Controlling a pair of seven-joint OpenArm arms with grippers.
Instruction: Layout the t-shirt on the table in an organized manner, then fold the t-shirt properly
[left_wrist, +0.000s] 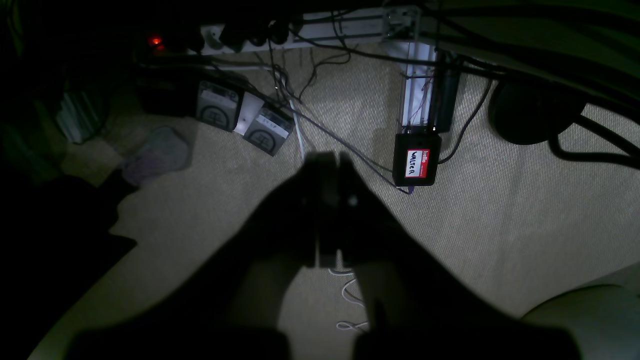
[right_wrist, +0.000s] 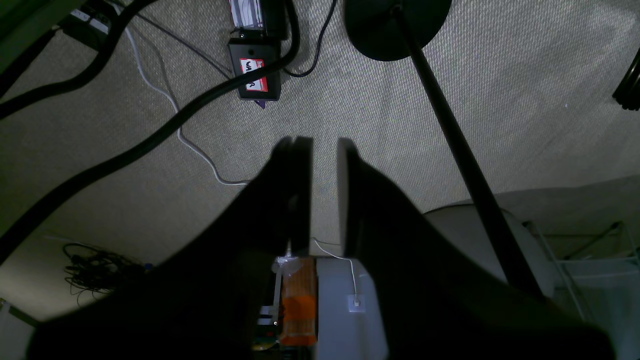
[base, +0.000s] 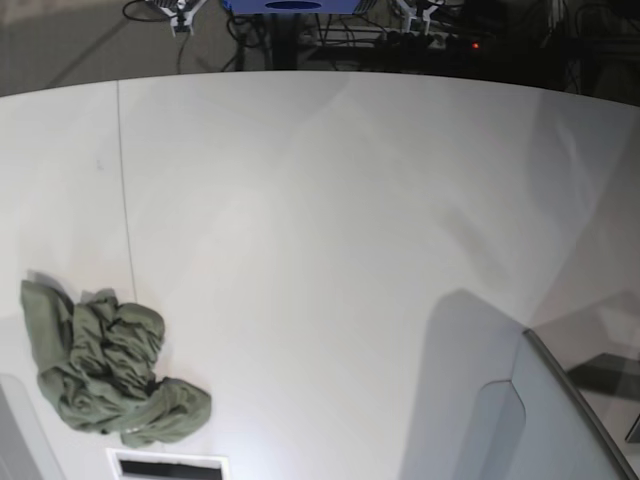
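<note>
t-shirt (base: 105, 365) crumpled in a heap on the table (base: 330, 230), at its dark seam's lower end, right-arm side; right gripper (right_wrist: 324, 145) slightly parted, empty; left gripper (left_wrist: 331, 159) closed, empty; both off-table over carpet; right arm likely nearer.

"hello / WALTER" on black box (left_wrist: 416, 161)

T-shirt (base: 108, 370): lies crumpled on the table (base: 330, 230), near its front-left corner, at the seam line's (base: 124, 190) lower end. Raised panel (base: 545, 410): at the table's front-right corner, well apart from the t-shirt.
</note>
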